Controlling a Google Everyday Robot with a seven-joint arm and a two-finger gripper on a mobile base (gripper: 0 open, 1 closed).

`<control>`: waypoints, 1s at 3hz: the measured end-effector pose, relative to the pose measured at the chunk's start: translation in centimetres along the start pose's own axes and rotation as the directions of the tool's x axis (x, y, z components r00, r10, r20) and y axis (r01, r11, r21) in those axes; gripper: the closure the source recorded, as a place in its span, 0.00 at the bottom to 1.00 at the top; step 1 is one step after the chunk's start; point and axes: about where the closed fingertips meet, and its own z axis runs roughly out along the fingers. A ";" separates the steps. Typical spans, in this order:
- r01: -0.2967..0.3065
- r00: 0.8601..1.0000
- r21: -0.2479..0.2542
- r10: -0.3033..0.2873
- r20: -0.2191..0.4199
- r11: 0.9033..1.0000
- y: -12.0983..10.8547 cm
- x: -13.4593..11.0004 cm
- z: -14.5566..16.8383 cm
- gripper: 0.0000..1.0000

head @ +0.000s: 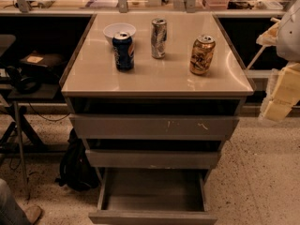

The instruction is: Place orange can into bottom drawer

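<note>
Orange-gold, the orange can (202, 55) is seen upright and ungrasped at three o'clock on the desk (154, 78), the tool (281, 95), whose state cannot be told, being apart farther toward three o'clock; a reach and grasp are judged needed before the open bottom drawer (152, 193) at six o'clock is used.

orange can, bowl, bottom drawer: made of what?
Orange can: likely thin metal, glossy printed wall, bare silvery top. Bowl: white, smooth, ceramic or plastic; can't tell which. Bottom drawer: looks like grey painted sheet metal, matte, flat front, pulled open. Gripper hangs at the right edge, beside the cabinet top.
</note>
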 end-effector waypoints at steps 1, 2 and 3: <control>0.002 1.000 0.009 -0.002 0.005 1.000 -0.1 -0.1 -0.2 0.00; 0.070 0.996 0.044 -0.072 0.047 0.997 -1.9 -1.3 -1.1 0.00; 0.196 0.973 0.009 -0.195 0.125 0.981 -5.5 -4.2 0.0 0.00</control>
